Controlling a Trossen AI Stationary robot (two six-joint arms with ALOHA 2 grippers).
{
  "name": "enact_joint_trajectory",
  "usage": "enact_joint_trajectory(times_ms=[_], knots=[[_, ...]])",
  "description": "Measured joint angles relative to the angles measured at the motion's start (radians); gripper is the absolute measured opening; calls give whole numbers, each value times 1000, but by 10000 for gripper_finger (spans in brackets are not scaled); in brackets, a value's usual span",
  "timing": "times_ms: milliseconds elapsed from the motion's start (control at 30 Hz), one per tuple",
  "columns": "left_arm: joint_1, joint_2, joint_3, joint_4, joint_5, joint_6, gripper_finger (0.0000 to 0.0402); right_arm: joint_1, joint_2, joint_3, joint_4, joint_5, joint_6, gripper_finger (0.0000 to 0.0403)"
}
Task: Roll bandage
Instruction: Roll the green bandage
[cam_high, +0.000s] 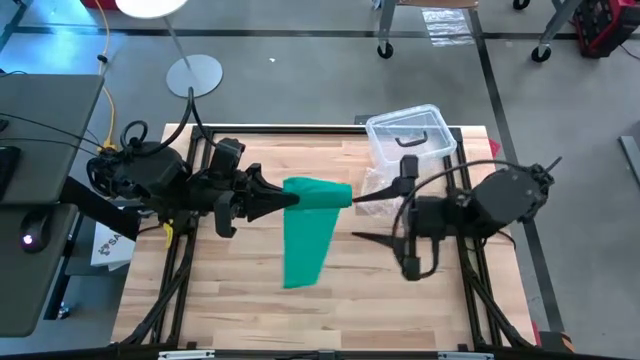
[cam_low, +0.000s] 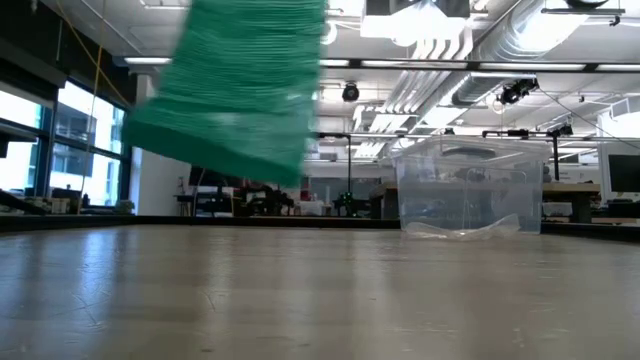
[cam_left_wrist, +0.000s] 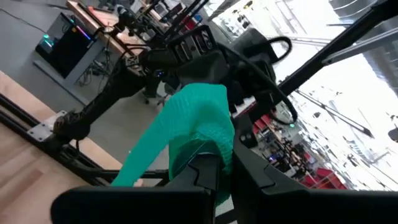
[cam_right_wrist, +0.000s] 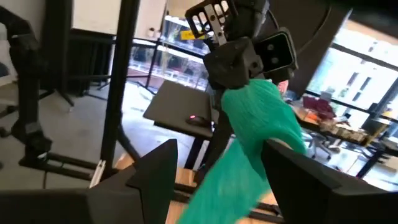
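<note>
Green bandage (cam_low: 235, 85) is hanging nearest the lens, its loose tail dangling below both sets of jaws, above the counter (cam_high: 240, 300). That tail could unwind or slip free, since only one side is gripping. Left jaws (cam_high: 290, 197) are clamped on its upper end; right jaws (cam_high: 352, 200) are standing apart at the opposite edge, holding nothing.

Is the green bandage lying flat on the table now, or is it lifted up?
Lifted. The left gripper is shut on the bandage; the low view shows its free end hanging above the table.
</note>
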Motion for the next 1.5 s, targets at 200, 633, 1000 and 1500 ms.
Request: enact_joint_trajectory(times_ms=[200,633,1000,1500], knots=[[0,-3,0,-3,-8,-1,17,-3,28,0,38,110,-33,226],[-1,-1,0,4,-9,-2,17,-41,51,0,74,33,52,222],[0,-5,1,8,18,106,136,-52,49,0,103,16,57,20],[-74,-62,0,-241,-128,753,204,-136,-74,0,78,-48,665,9]])
